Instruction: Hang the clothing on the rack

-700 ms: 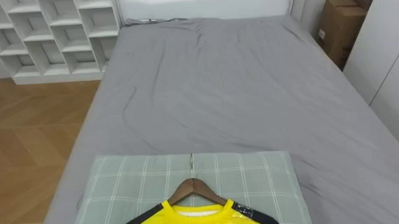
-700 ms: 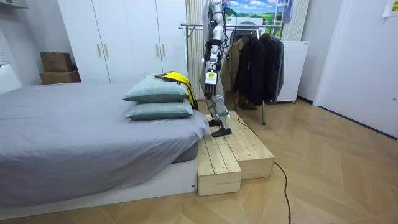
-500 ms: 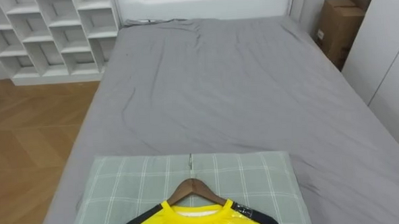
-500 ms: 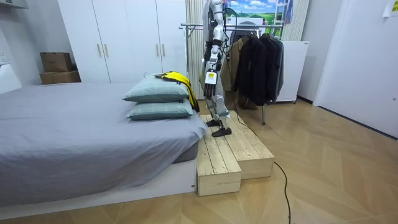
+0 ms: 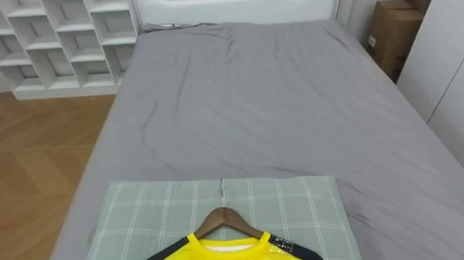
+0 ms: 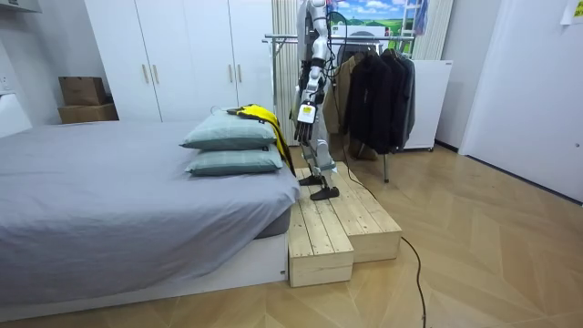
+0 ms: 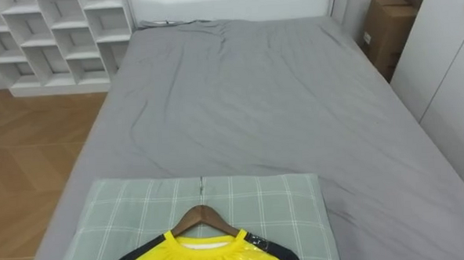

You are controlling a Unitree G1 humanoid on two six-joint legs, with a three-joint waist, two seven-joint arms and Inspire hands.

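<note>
while the robot is stood on the wooden platform (image 6: 332,223) at the pillow end of the bed (image 5: 270,105), the yellow shirt (image 5: 230,255) w/ dark sleeves is seen on a wooden hanger (image 5: 224,218), laid flat on the top checked pillow (image 5: 142,220). hanger hook is pointed toward the far headboard (image 5: 234,0). left hand (image 6: 301,128) is seen low by robot's side in room view, apart from shirt; fingers too small, so released or clenched cannot be told. clothes rack (image 6: 364,41) w/ dark garments is seen behind robot. shelf unit (image 5: 55,36) is seen far left of bed, cardboard box (image 5: 392,33) far right.
</note>
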